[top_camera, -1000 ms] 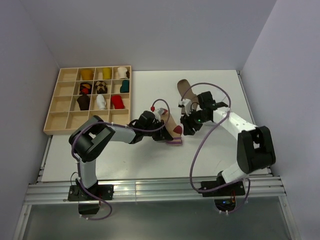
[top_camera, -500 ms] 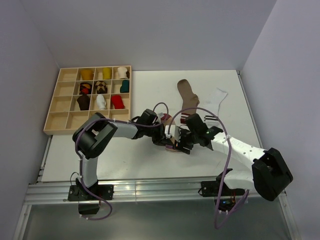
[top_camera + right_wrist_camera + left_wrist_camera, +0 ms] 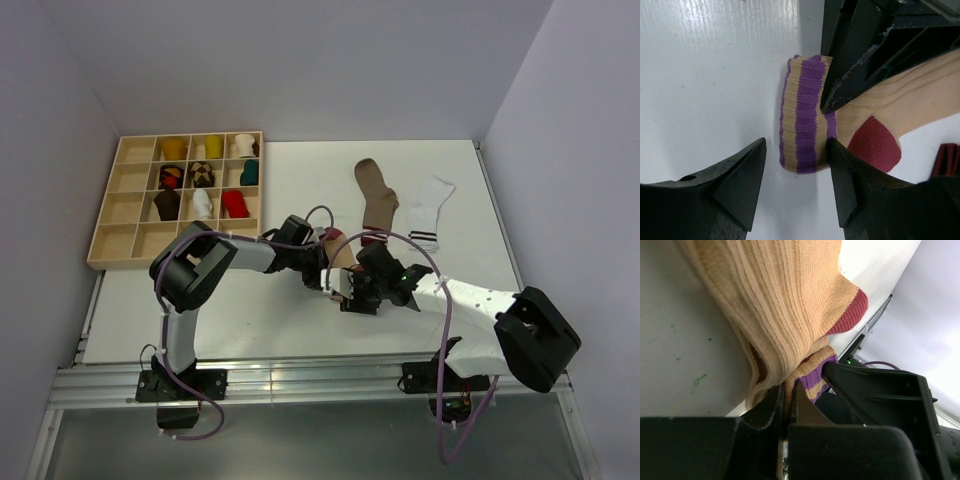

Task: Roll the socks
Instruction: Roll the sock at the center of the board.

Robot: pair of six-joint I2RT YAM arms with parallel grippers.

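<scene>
A tan ribbed sock (image 3: pixel 341 258) with a purple-striped cuff (image 3: pixel 802 120) and a maroon heel (image 3: pixel 874 145) lies on the white table at mid front. My left gripper (image 3: pixel 325 272) is shut on the sock's fabric next to the cuff (image 3: pixel 815 377). My right gripper (image 3: pixel 796 185) is open, its fingers on either side of the cuff end, low over the table; it also shows in the top view (image 3: pixel 352 292). A brown sock (image 3: pixel 377 195) with a maroon-and-white cuff and a white sock (image 3: pixel 430 212) with dark stripes lie flat farther back.
A wooden compartment tray (image 3: pixel 135 205) at the back left holds several rolled socks. The two grippers are close together, my left fingers (image 3: pixel 855 60) just above my right gripper's opening. A grey wall runs along the right table edge.
My right arm has swung from over the brown sock forward and left to the tan sock's cuff, uncovering the brown and white socks. My left gripper has kept hold of the tan sock.
</scene>
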